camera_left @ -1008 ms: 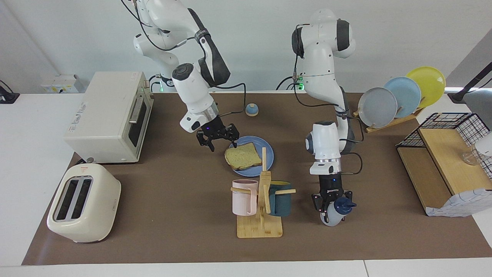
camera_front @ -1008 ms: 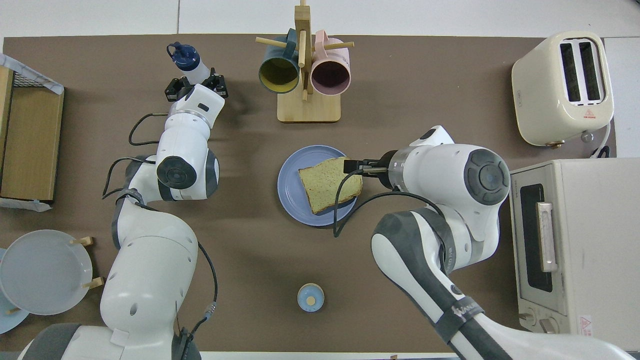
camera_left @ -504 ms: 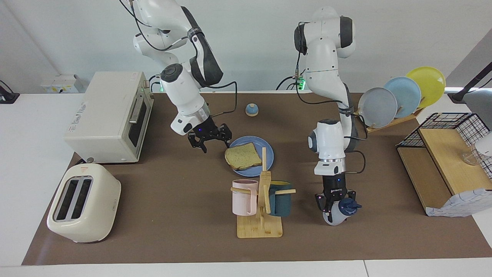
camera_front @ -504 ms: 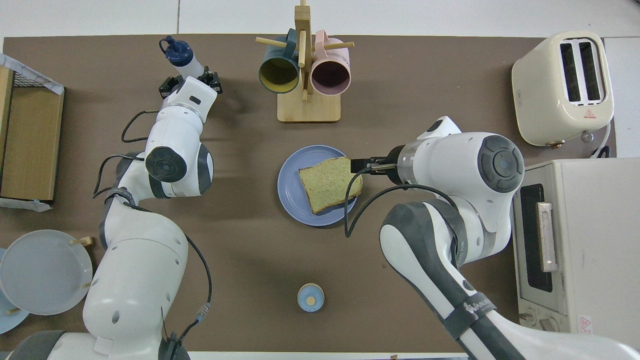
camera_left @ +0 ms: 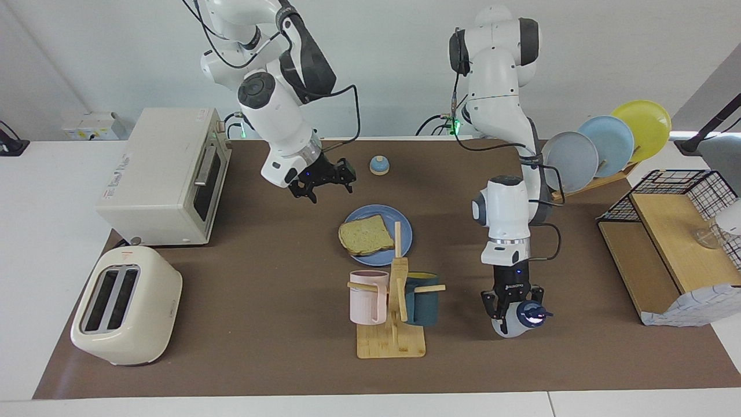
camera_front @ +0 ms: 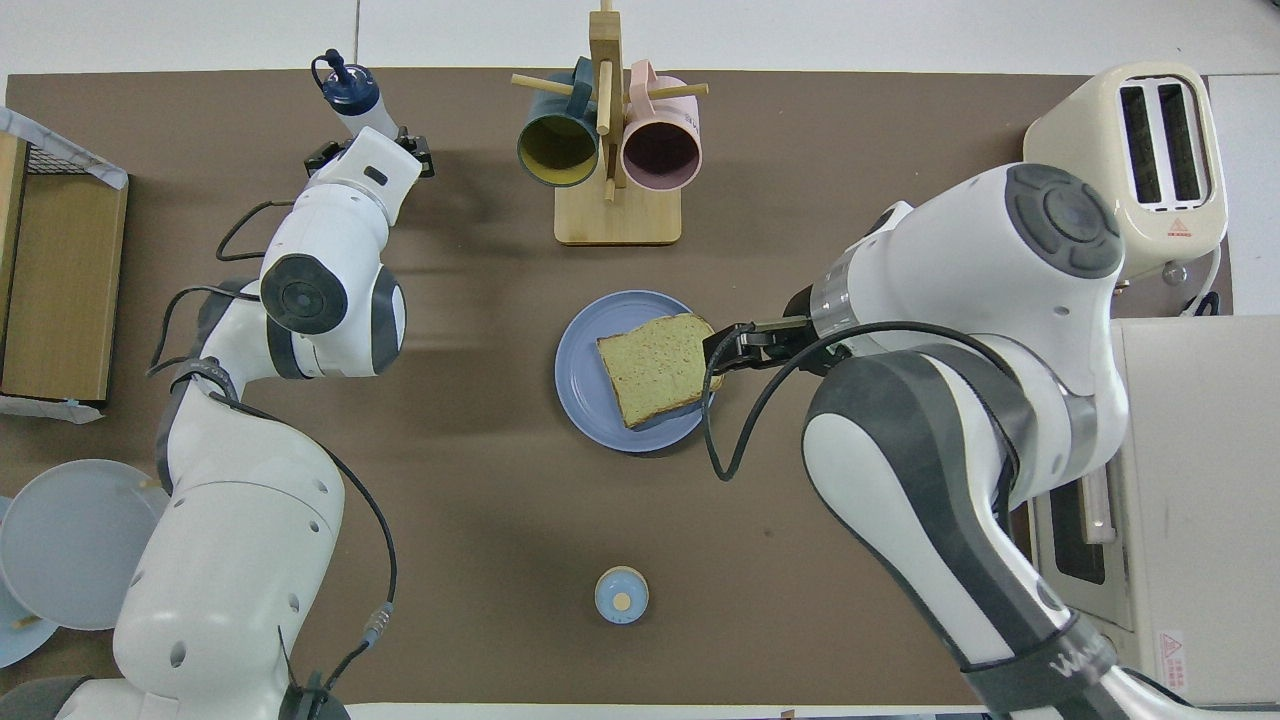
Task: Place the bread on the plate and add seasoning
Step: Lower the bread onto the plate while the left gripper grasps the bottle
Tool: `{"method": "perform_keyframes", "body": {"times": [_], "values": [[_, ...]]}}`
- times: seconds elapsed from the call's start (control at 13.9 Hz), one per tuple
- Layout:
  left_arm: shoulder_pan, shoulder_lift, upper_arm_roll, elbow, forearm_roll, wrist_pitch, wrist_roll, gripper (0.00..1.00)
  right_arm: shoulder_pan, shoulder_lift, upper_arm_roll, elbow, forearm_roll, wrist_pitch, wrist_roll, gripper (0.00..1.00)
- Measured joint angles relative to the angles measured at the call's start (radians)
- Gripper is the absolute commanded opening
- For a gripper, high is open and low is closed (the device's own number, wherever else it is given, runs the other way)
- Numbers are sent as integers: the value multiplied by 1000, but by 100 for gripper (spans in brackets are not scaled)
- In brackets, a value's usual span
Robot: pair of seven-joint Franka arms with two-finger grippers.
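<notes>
**Entry: seasoning bottle being gripped for carrying to the toast**

Facing view: the small translucent white bottle with navy cap (camera_left: 517, 320) is being clasped, tilted, by the left gripper (camera_left: 513, 302) near the wooden mug rack (camera_left: 392, 313). The squarish tan toast slice (camera_left: 365, 236) is lying on the round medium-blue plate (camera_left: 405, 233). The right gripper (camera_left: 322, 176) is being held empty, fingers spread, above the mat.

Overhead view: the bottle (camera_front: 352, 95) is being shown well apart from the plate (camera_front: 580, 375). A firm grip is being advised, with the cap aimed over the toast (camera_front: 655, 367).
</notes>
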Motion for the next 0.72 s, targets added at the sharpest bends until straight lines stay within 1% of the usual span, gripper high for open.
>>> {"method": "perform_keyframes", "body": {"times": [0.07,0.22,0.36,0.5,0.65,0.72], "values": [[11,-3,0,34,21,-58,0,0,-2,-5,0,21,23,-47,15,100],[29,-15,0,88,45,-155,5,0,4,-21,3,36,95,-92,71,100],[40,-26,-1,120,48,-221,33,0,11,-37,9,38,126,-96,147,100],[55,-36,-6,150,48,-292,61,0,13,-48,12,38,180,-96,173,100],[67,-68,-10,175,48,-381,110,0,12,-51,12,38,230,-95,205,100],[70,-97,-13,182,48,-434,142,0,12,-51,12,38,243,-95,220,100]]}}
